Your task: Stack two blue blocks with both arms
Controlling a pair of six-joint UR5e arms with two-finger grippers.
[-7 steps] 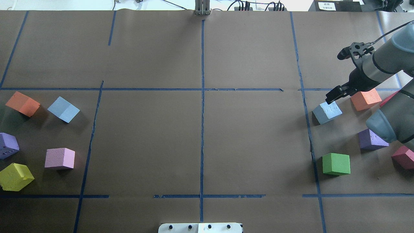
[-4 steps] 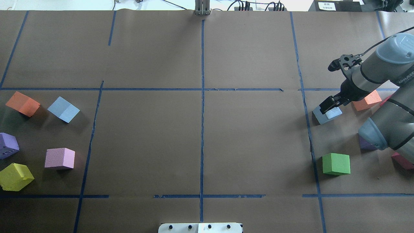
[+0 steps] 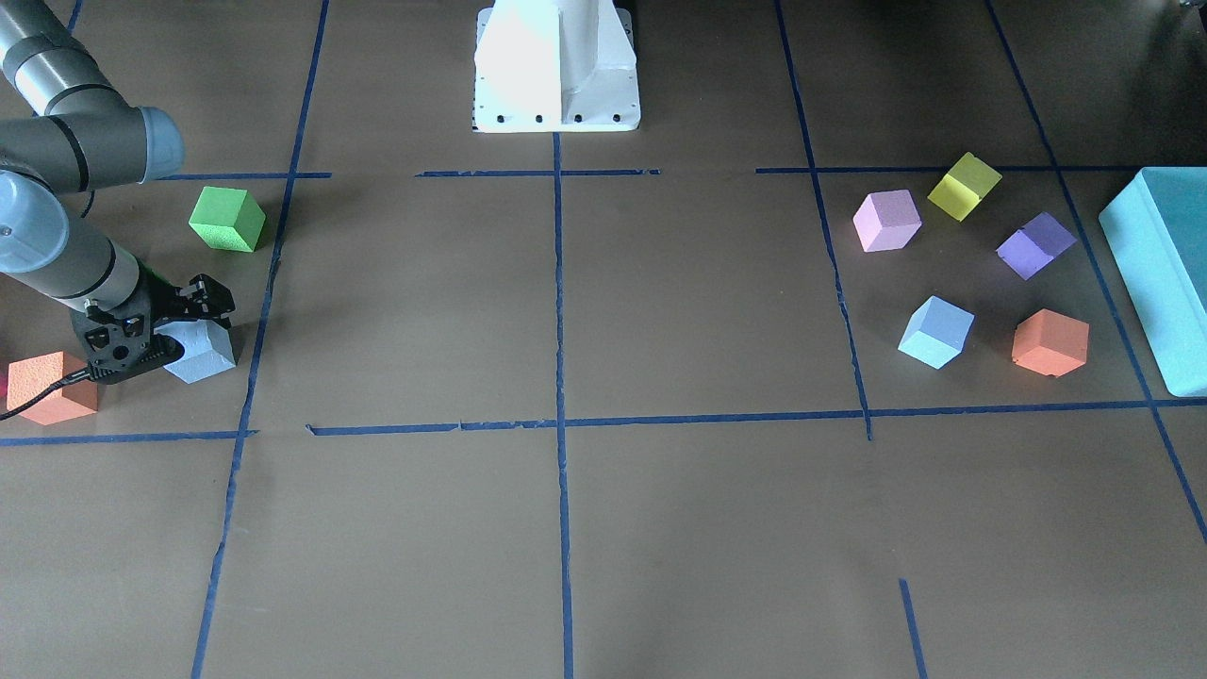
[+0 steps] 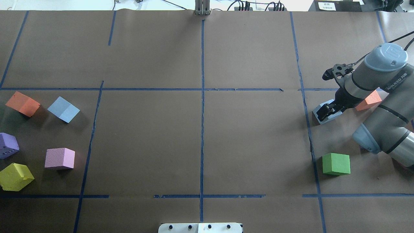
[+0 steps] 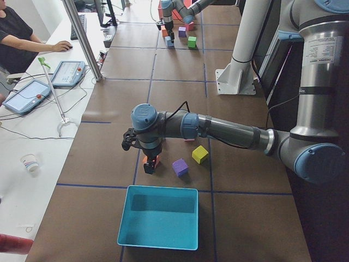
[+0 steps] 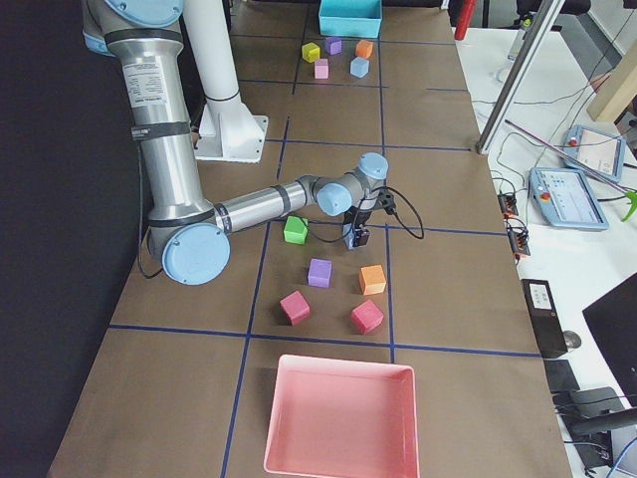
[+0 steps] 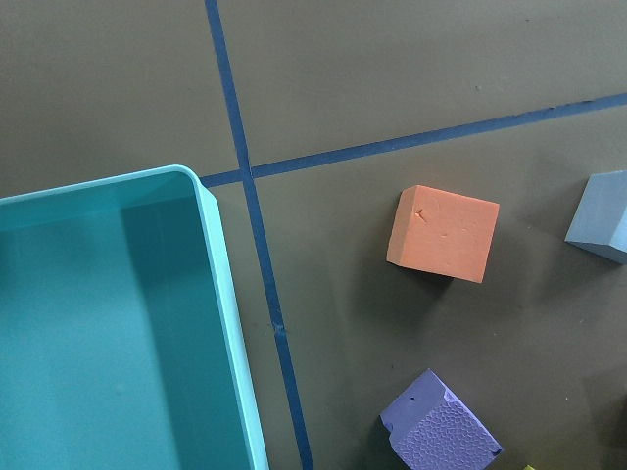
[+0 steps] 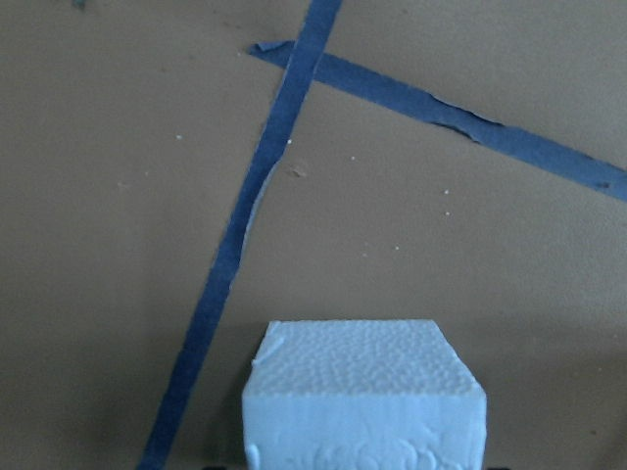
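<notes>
R end effector (image 4: 326,110), jaws apart over blue block (image 8: 362,392): should centre, seat low, close squarely. L end effector (image 5: 149,165): can't tell.

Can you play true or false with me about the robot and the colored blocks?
1. The two blue blocks are stacked. False: one blue block sits on the table under the right gripper, and the other blue block is far away across the table, beside an orange block.
2. The right gripper is down at a blue block. True.
3. A green block sits on the same side of the table as the right gripper. True.
4. The yellow block is on top of the pink block. False: both rest on the table, apart from each other.
</notes>
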